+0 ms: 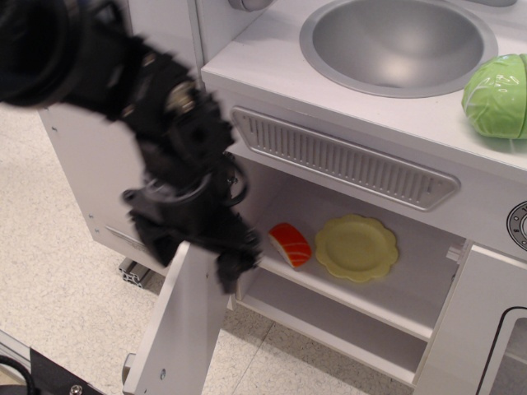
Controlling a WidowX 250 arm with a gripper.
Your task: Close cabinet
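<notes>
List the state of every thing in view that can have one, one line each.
cabinet door: swung wide open, not yet closed.
cabinet: open, inner shelf exposed.
gripper: motion-blurred at the door's top edge; open or shut cannot be told.
yellow plate: lying on the shelf.
salmon piece: on the shelf, left of the plate.
sink: empty.
green cabbage: resting on the countertop.

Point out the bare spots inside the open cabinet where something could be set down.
The lower floor under the shelf is bare across what shows. On the shelf, room remains right of the yellow plate. Its left end is crowded: salmon piece, blurred gripper and open door.
</notes>
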